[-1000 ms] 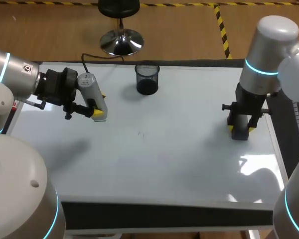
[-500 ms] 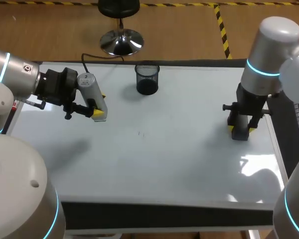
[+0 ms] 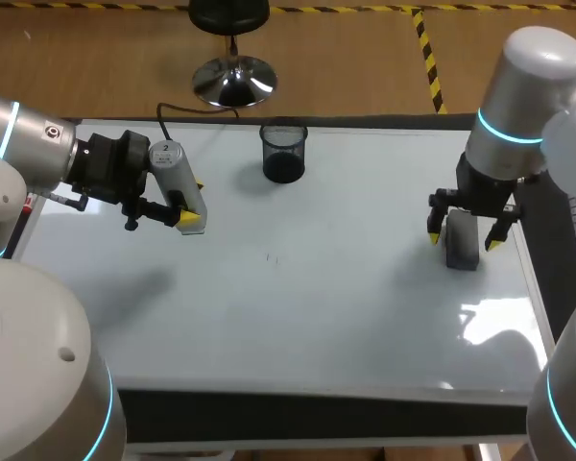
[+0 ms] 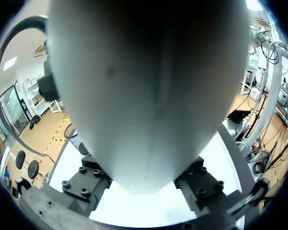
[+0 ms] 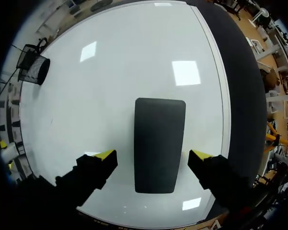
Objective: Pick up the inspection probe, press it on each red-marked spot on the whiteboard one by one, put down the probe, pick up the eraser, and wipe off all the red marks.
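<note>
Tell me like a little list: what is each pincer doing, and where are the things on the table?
left pincer: shut on the white probe
right pincer: open, one tip each side of the eraser, not touching
eraser: dark, flat on the whiteboard
black cup: near the whiteboard's far edge
red marks: none visible
</note>
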`<state>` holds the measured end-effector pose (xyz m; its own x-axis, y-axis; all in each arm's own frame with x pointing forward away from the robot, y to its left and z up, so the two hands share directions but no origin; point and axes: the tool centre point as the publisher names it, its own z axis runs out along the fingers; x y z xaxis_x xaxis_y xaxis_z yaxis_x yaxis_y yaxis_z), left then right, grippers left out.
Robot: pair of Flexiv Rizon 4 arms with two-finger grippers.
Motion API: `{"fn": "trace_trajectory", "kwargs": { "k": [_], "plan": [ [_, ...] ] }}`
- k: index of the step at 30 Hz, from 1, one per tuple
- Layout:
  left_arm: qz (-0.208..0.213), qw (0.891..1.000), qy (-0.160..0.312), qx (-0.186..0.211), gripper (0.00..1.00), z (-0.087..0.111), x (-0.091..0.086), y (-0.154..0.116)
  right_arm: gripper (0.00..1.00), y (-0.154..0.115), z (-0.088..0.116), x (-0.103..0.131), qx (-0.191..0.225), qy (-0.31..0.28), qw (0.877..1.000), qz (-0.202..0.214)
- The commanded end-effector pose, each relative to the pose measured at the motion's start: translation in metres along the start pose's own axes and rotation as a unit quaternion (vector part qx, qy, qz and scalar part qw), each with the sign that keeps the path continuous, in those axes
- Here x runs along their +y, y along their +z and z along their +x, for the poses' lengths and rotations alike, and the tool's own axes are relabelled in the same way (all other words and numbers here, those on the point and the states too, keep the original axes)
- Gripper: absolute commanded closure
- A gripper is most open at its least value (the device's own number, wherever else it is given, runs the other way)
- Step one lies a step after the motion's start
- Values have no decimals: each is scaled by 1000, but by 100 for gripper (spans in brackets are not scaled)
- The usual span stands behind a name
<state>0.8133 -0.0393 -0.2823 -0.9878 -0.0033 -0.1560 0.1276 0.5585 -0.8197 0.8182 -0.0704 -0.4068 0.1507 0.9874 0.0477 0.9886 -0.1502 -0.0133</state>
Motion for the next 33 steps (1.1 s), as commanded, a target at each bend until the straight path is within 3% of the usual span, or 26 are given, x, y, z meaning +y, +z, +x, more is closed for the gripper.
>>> {"fn": "trace_trajectory", "kwargs": {
  "k": [1, 18, 25, 33],
  "plan": [
    [1, 1000, 1, -2, 100, 1, -1, -1, 0, -20, -2, -4, -3, 5, 1000, -13],
    [1, 1000, 1, -2, 100, 1, -1, -1, 0, -74, 6, 1, 11, 1, 999, -50],
    [1, 1000, 1, -2, 100, 1, -1, -1, 0, -87, 16, -14, 19, -28, 997, -64],
    [1, 1000, 1, -2, 100, 1, -1, -1, 0, -102, 34, -48, 54, -93, 988, -111]
  ]
}}
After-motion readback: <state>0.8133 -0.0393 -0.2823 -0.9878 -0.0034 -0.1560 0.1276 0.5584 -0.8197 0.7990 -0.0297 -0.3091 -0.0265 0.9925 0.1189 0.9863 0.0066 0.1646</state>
